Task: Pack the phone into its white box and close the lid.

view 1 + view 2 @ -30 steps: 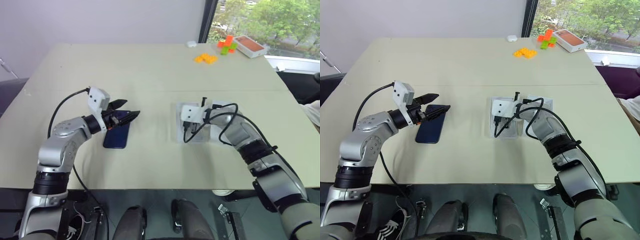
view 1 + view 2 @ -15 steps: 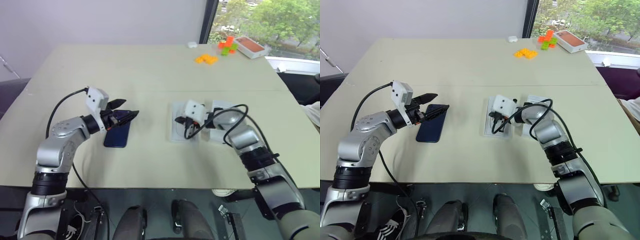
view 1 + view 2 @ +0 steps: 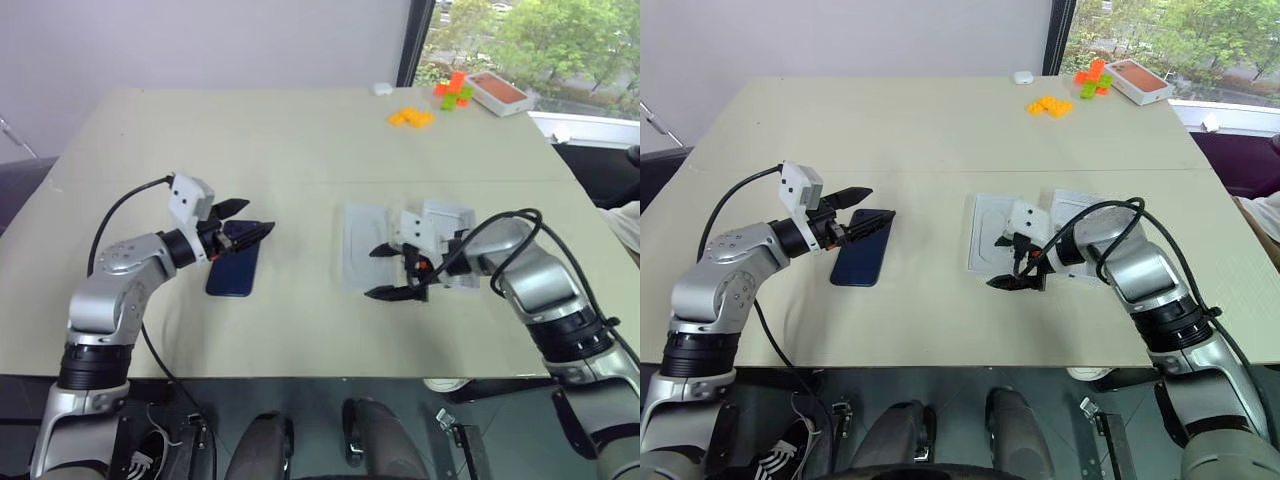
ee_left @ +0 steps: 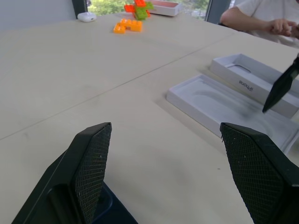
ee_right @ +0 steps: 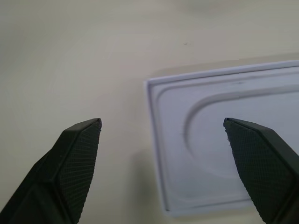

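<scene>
slim dark navy-blue phone (image 3: 235, 268) flat on table, long axis running away from robot, directly under left gripper (image 3: 243, 222), jaws spread, empty. right gripper (image 3: 388, 272) wide open, empty, farther off beside white insert (image 3: 364, 245).

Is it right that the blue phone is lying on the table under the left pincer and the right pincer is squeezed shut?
Not quite. The phone does lie on the table under the left pincer, but the right pincer is wide open, not shut. The right wrist view shows its fingers far apart above the white insert.
</scene>
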You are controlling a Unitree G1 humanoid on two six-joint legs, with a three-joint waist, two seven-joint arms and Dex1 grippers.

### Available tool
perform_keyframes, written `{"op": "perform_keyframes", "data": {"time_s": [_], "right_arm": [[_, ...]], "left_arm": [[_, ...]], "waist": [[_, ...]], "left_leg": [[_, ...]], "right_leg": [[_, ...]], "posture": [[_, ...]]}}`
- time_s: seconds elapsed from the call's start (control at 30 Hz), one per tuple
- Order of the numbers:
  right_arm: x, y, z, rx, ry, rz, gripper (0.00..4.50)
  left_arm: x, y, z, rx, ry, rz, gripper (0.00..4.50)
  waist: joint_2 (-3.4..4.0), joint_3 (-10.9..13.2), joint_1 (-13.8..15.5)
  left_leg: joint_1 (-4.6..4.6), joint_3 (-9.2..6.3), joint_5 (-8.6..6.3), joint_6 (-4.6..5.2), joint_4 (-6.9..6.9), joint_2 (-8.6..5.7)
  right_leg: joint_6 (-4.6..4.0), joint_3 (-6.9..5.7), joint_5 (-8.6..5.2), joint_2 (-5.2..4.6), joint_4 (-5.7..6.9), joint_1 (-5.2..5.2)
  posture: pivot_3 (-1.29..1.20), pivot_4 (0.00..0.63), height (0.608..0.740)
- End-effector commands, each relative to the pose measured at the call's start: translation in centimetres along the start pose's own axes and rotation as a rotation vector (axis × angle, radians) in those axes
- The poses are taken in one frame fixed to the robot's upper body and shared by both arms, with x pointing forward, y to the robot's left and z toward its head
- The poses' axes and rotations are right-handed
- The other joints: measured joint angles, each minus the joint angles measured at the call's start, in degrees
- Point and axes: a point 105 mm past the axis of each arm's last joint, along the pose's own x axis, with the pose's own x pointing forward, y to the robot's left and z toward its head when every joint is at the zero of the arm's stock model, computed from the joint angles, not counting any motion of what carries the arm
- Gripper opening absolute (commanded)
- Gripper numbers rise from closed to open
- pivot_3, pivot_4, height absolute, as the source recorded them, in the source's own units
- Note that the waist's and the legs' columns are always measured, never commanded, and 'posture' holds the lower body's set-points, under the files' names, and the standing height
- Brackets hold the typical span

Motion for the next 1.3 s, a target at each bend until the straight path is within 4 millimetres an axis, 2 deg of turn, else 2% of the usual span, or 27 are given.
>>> {"op": "perform_keyframes", "data": {"time_s": [0.03,0.23,0.33,0.47,0.5,0.53,0.77,0.9,1.07,1.13,1.17,1.3], "right_arm": [[0.2,-0.2,-0.1,-0.043,0.043,-0.045,4.48],[0.9,-0.5,-1.4,-0.074,0.113,-0.071,4.48],[1.0,-0.6,-1.5,-0.078,0.119,-0.070,3.12],[1.1,-0.3,-1.3,-0.104,0.109,-0.053,1.02],[1.2,-0.2,-1.2,-0.109,0.108,-0.049,0.57],[1.2,-0.1,-1.2,-0.115,0.110,-0.040,0.41],[1.0,1.4,-1.0,-0.137,0.079,0.032,0.41],[0.6,3.3,-0.1,-0.122,0.012,0.119,0.41],[0.7,4.2,-1.2,-0.072,0.049,0.169,0.41],[1.0,3.6,-0.7,-0.007,0.020,0.141,1.45],[1.2,3.2,-0.6,-0.007,0.014,0.115,1.83],[1.9,2.5,0.0,0.004,-0.011,0.063,3.89]], "left_arm": [[-0.6,0.2,1.3,0.033,-0.036,0.006,3.93],[-0.6,0.2,1.1,0.033,-0.032,0.010,3.93],[-0.5,0.2,1.1,0.033,-0.032,0.012,3.93],[-0.6,0.2,1.1,0.035,-0.030,0.015,3.93],[-0.6,0.2,1.0,0.035,-0.028,0.016,3.93],[-0.6,0.2,1.0,0.037,-0.027,0.017,3.93],[-0.8,0.3,1.0,0.038,-0.024,0.022,3.93],[-0.9,0.4,1.0,0.037,-0.024,0.023,3.93],[-0.8,0.5,0.9,0.034,-0.023,0.025,3.93],[-0.8,0.6,0.9,0.034,-0.020,0.027,3.93],[-0.8,0.6,0.9,0.035,-0.019,0.028,3.93],[-1.0,0.7,0.9,0.035,-0.017,0.031,3.93]], "waist": [[0.00,0.0,0.0],[0.00,0.0,0.0],[-0.01,0.0,0.0],[-0.01,0.0,0.0],[-0.02,0.0,0.0],[-0.02,0.0,0.0],[-0.02,0.0,0.0],[-0.02,0.0,0.0],[-0.02,0.0,0.0],[-0.02,0.0,0.0],[-0.02,0.0,0.0],[-0.02,0.0,0.0]], "left_leg": [[0.00,0.00,0.00,0.00,0.01,0.00],[-0.03,0.00,0.00,0.00,0.01,-0.01],[-0.01,0.00,0.00,0.00,0.01,0.00],[-0.01,0.00,0.00,0.00,0.01,-0.01],[0.01,-0.01,0.00,0.00,0.01,-0.01],[0.02,0.00,0.00,0.00,0.01,0.00],[0.05,-0.01,0.00,0.00,0.02,0.00],[0.04,-0.02,0.00,0.00,0.01,0.00],[0.06,-0.02,0.00,0.00,0.02,0.00],[0.09,-0.02,0.00,0.00,0.02,0.00],[0.11,-0.02,0.00,0.00,0.02,0.00],[0.05,-0.03,0.00,-0.01,0.02,0.00]], "right_leg": [[0.00,0.00,0.00,0.00,0.00,0.01],[0.00,0.00,0.00,-0.01,-0.03,-0.01],[0.00,0.00,0.00,-0.01,-0.03,0.00],[0.00,0.00,0.00,0.00,-0.03,0.01],[0.00,0.00,0.00,0.00,-0.03,0.03],[0.00,0.00,0.00,0.00,-0.04,0.05],[0.00,-0.01,0.00,0.01,-0.04,0.08],[0.00,-0.01,0.00,0.01,-0.06,0.08],[0.00,-0.01,0.00,0.01,-0.06,0.10],[0.00,-0.01,0.00,0.01,-0.06,0.13],[0.00,-0.01,0.00,0.01,-0.06,0.14],[0.00,-0.01,0.00,0.01,-0.05,0.10]], "posture": [[0.00,0.150,0.740],[0.00,0.150,0.740],[0.00,0.150,0.740],[0.00,0.150,0.740],[0.00,0.150,0.740],[0.00,0.150,0.740],[0.00,0.150,0.740],[0.00,0.150,0.740],[0.00,0.150,0.740],[0.00,0.150,0.740],[0.00,0.150,0.740],[0.00,0.150,0.740]]}}
